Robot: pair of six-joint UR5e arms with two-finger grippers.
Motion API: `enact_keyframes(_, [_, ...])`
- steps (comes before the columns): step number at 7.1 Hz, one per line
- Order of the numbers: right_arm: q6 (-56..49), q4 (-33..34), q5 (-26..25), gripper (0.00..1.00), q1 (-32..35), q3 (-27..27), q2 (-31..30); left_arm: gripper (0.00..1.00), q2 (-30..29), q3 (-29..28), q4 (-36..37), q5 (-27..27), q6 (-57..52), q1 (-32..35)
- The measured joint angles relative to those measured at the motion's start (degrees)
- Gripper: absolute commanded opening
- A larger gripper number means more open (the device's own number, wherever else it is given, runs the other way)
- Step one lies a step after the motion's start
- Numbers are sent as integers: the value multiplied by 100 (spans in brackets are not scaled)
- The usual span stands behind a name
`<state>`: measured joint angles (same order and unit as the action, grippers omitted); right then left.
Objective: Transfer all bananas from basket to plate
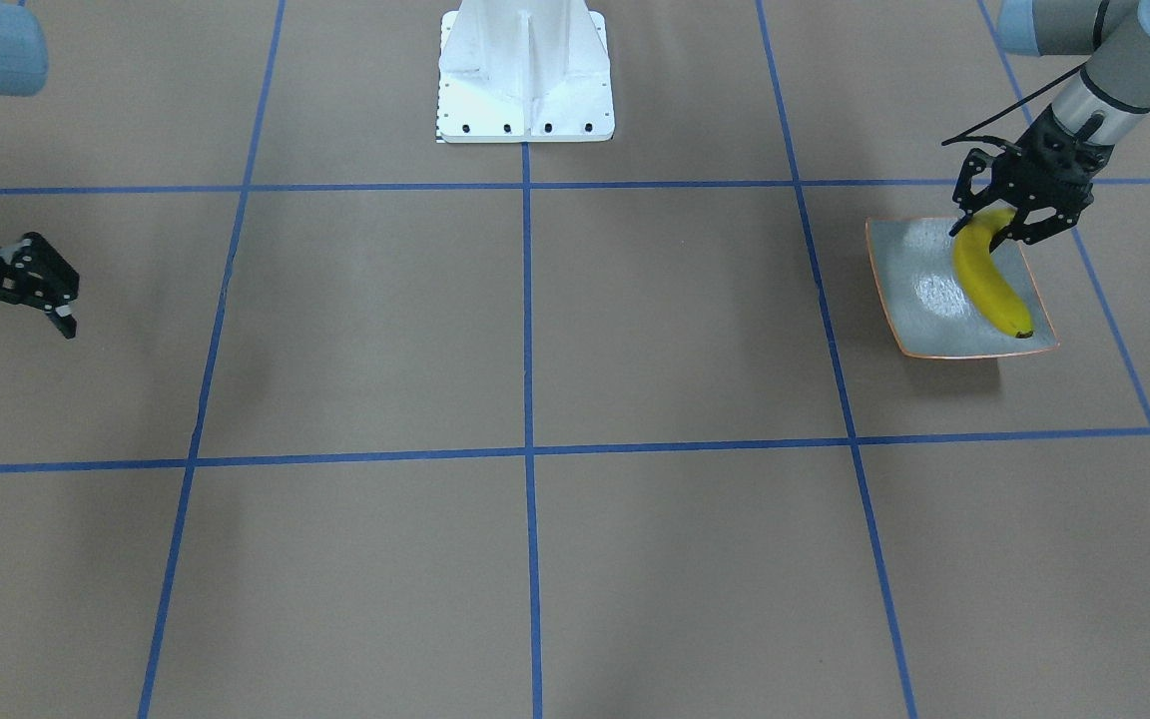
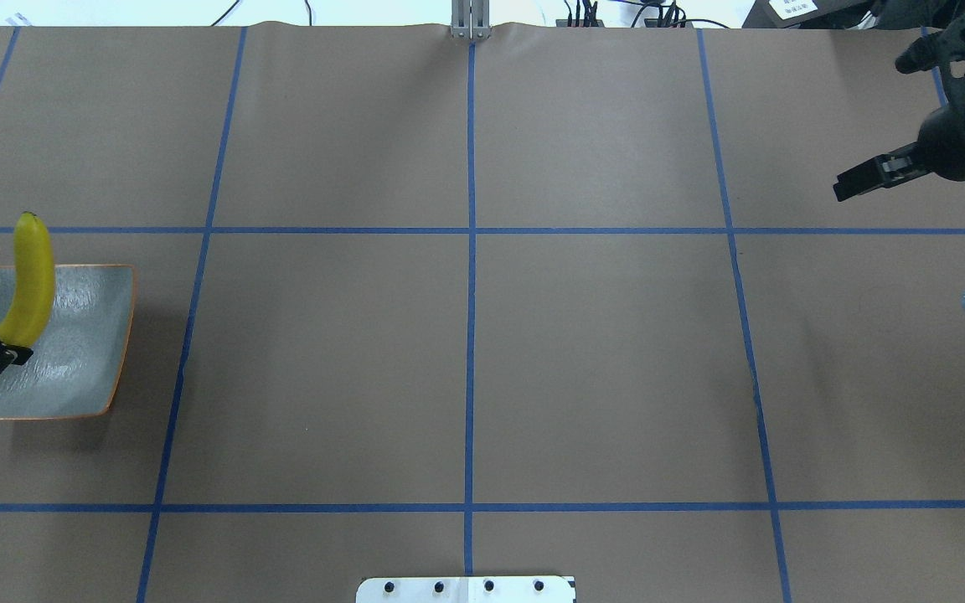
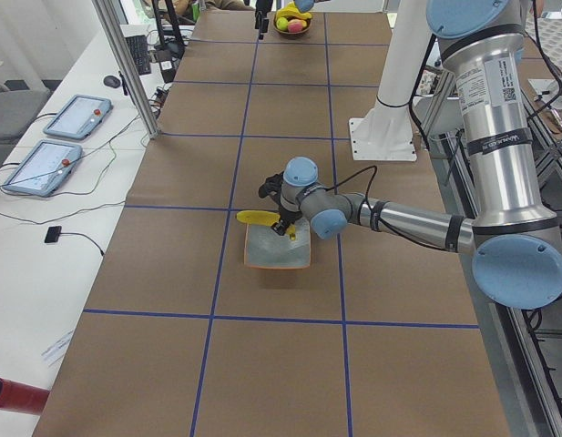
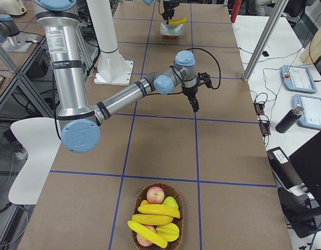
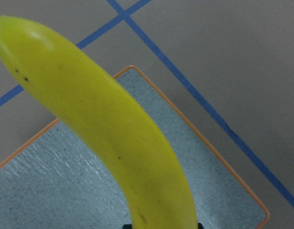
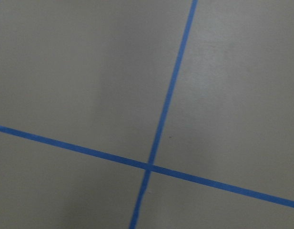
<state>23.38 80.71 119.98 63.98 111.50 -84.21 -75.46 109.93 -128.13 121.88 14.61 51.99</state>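
Nearest, we see the left gripper clenched on the stem end of one banana, holding it over the plate. The banana's dark tip reaches toward a corner of the plate, and we cannot tell whether it touches. The plate sits on the bench. Well apart from the plate, past the bench's middle, the right gripper hangs with jaws spread and empty. Farthest from the plate, at the opposite end, a wicker basket holds the other bananas among apples.
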Motion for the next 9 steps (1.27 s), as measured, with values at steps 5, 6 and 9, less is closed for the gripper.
enact_keyframes(5, [-1809, -11, 483, 100, 945, -105, -914, 83, 16, -405, 58, -381, -335, -60])
enact_keyframes(6, [-2059, -11, 585, 100, 1109, -119, -1074, 100, 15, -417, 49, -383, -358, -60])
enact_keyframes(9, [-2604, -11, 762, 100, 1481, -270, -1393, 100, -28, -258, 15, -205, -369, -4])
